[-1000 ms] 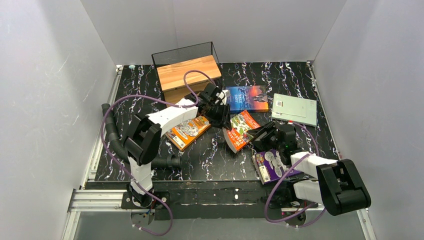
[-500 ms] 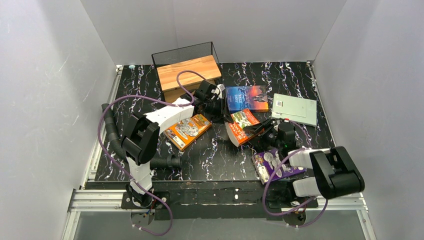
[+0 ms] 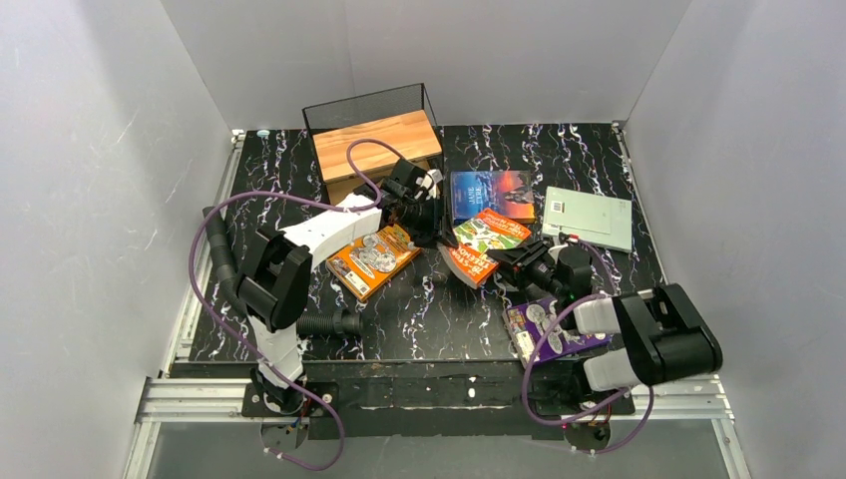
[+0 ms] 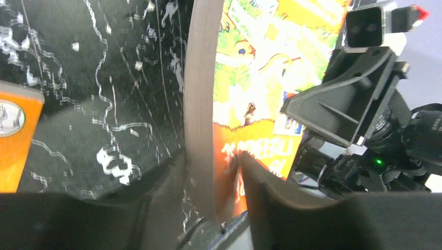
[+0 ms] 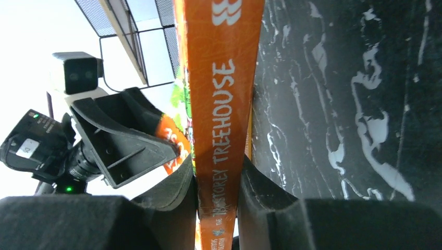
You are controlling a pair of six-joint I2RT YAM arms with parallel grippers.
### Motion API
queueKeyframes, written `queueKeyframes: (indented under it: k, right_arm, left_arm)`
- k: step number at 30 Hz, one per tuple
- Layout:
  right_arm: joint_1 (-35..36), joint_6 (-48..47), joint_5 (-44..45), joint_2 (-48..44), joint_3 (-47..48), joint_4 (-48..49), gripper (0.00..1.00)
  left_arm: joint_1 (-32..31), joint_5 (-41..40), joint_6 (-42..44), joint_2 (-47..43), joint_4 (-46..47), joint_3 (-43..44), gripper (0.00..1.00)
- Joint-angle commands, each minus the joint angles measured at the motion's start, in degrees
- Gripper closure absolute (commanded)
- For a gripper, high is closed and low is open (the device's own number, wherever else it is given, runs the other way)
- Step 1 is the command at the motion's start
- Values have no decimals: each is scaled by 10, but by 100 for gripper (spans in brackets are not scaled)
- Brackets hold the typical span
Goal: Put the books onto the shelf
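Now, far left at the back stands the shelf (image 3: pixel 374 140), and in front of it the orange book (image 3: pixel 374 261) lies flat on the table (image 3: pixel 419 309). Next along, the left gripper (image 3: pixel 424 215) has its fingers (image 4: pixel 271 198) clamped on the page edge of the red-green book (image 3: pixel 486 242), tipping it up on edge between the arms. Across it, the right gripper (image 3: pixel 524 264) is pinched tight on the spine. Two holds at once, so I'd call it a handover or a steadying to get it upright for the shelf. Further right, the blue book (image 3: pixel 492 195), purple book (image 3: pixel 544 331) and grey book (image 3: pixel 589 218) wait flat.
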Motion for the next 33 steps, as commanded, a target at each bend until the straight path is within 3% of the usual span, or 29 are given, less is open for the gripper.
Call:
queueKeyframes:
  k: [1,2,3,5,11,19,25,29,33]
  right_arm:
    - [3,-56,18,-109,27,-102,99]
    - [3,-82,28,-144,43,-179,99]
    - [3,-110,45,-195,56,-249,99]
    - [3,-157,88,-267,78,-377,99]
    - [0,-255,121,-356,127,-552,99]
    - [0,-264,114,-371,115,-557,99]
    - [1,-287,118,-364,151,-591,99]
    - [0,-292,113,-362,157,-592,99]
    - [0,-292,102,-358,159,-590,99]
  left_arm:
    - [-12,54,51,-48,-125,42,30]
    - [-12,51,57,-55,-147,46,8]
    - [-12,44,77,-69,-169,52,2]
    - [-13,17,119,-91,-216,72,2]
    - [-11,-123,227,-131,-390,164,2]
    - [44,-392,248,-103,-561,349,2]
    - [119,-568,251,-99,-526,351,2]
    - [162,-605,244,-64,-507,358,8]
    - [198,-542,211,-40,-483,360,15]
